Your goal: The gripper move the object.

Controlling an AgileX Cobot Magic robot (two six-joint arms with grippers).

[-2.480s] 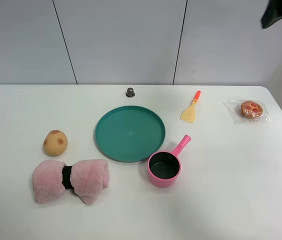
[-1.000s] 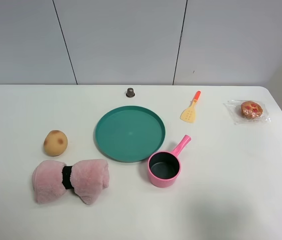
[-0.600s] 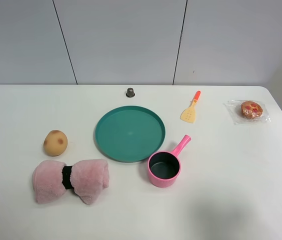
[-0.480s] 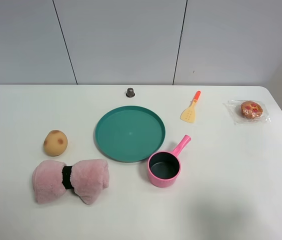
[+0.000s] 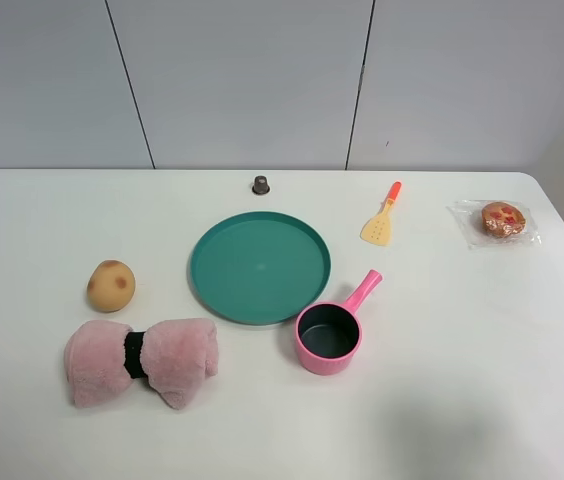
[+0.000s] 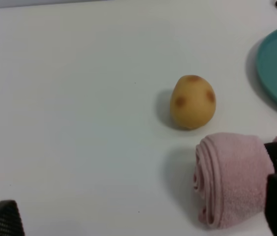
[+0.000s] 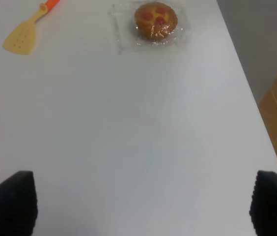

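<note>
The fluffy pink rolled towel, cinched by a black band, lies on the white table at the front left. In the left wrist view its left roll shows close to the right fingertip. The left gripper is open and empty, its dark fingertips wide apart above the table, just left of the towel. The right gripper is open and empty over bare table near the right edge. Neither gripper shows in the exterior high view.
A spotted potato sits just behind the towel. A teal plate is at the middle, a pink saucepan in front of it. An orange-handled spatula, a wrapped pastry and a small dark knob lie further back.
A dark part of the right arm at the upper right of the exterior view 2.5 s ago has left the view. Nothing on the table has moved.
</note>
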